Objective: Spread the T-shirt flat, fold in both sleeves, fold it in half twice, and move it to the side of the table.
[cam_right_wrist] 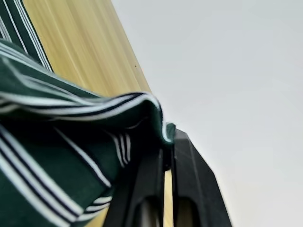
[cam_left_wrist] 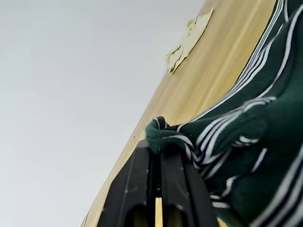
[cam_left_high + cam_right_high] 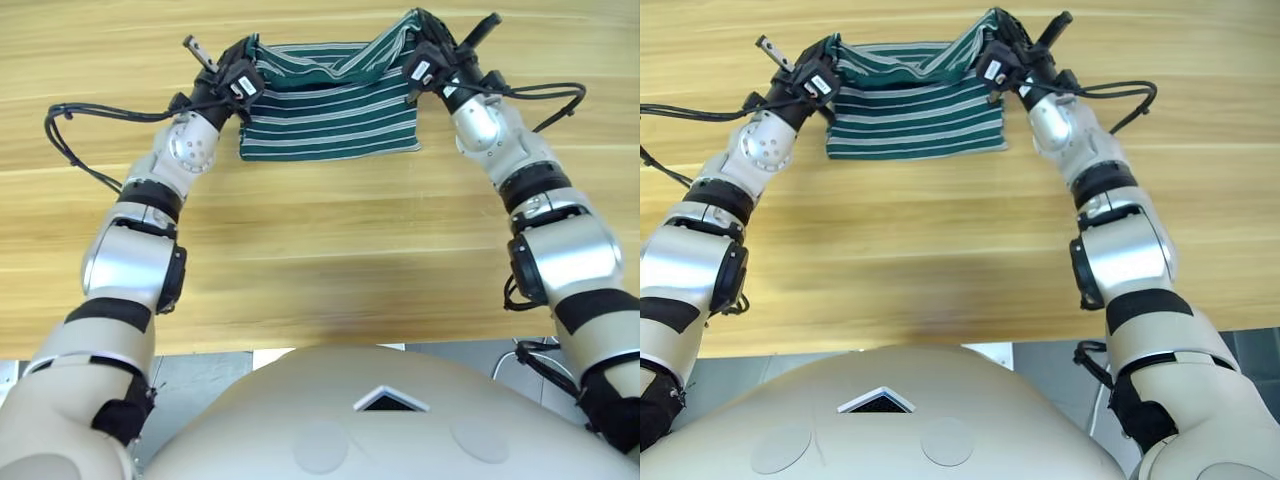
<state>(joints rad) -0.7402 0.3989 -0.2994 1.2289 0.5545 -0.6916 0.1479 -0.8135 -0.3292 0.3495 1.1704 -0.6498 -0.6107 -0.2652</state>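
Observation:
The T-shirt (image 3: pixel 330 125), dark green with thin white stripes, lies folded into a rectangle at the far middle of the wooden table (image 3: pixel 320 260). Its far edge is raised off the wood and sags between my two grippers. My left gripper (image 3: pixel 249 47) is shut on the far left corner of the cloth. My right gripper (image 3: pixel 418 28) is shut on the far right corner. In the left wrist view the black fingers (image 2: pixel 142 184) pinch a bunched fold of the T-shirt (image 2: pixel 246 142). The right wrist view has the fingers (image 1: pixel 189 170) clamped on the striped hem (image 1: pixel 71 142).
Bare wood stretches between the T-shirt and the table's near edge and out to both sides. Black cables (image 3: pixel 80 130) loop off the left forearm, and others (image 3: pixel 545 95) off the right forearm. A pale torn patch (image 2: pixel 189 40) sits at the table's far edge.

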